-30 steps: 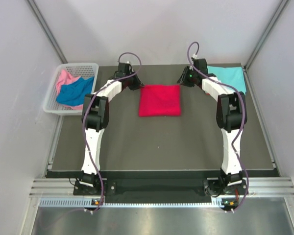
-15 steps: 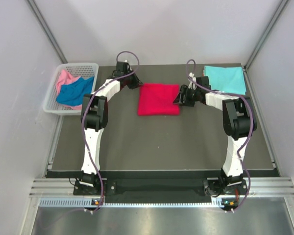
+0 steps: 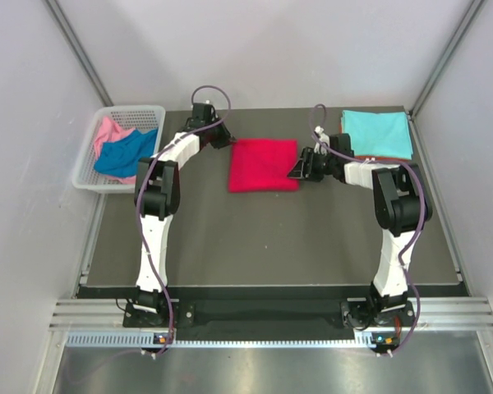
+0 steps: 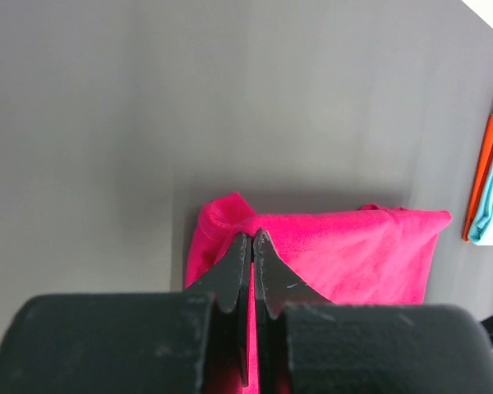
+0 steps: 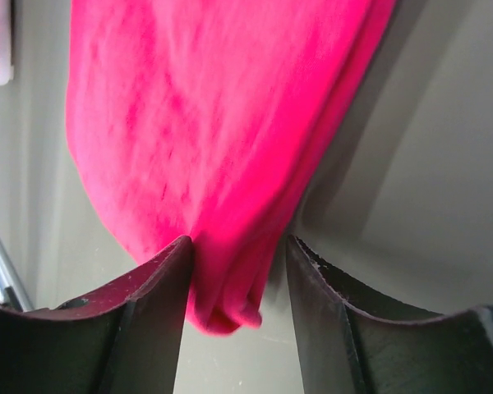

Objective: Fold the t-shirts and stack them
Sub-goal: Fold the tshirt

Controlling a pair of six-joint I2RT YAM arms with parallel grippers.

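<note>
A crimson red t-shirt (image 3: pixel 263 164) lies folded into a square at the middle back of the table. My left gripper (image 3: pixel 221 142) is shut on its back left corner, and the cloth (image 4: pixel 353 254) puckers at the tips of that gripper (image 4: pixel 253 236). My right gripper (image 3: pixel 301 167) sits low at the shirt's right edge, open. A bunched red corner (image 5: pixel 230 279) lies between its fingers, touching one of them with a gap to the other. A folded light turquoise t-shirt (image 3: pixel 376 134) lies at the back right, on top of an orange one (image 4: pixel 481 176).
A white lattice basket (image 3: pixel 89 168) stands off the table's left side, holding a royal blue shirt (image 3: pixel 123 154) and a pink shirt (image 3: pixel 108 130). The dark mat (image 3: pixel 263 238) stretches towards the arm bases. Grey walls close in on both sides.
My right gripper came down from the red shirt's back right corner to its right edge and opened around a corner there. The red shirt and my left gripper shifted slightly left.
</note>
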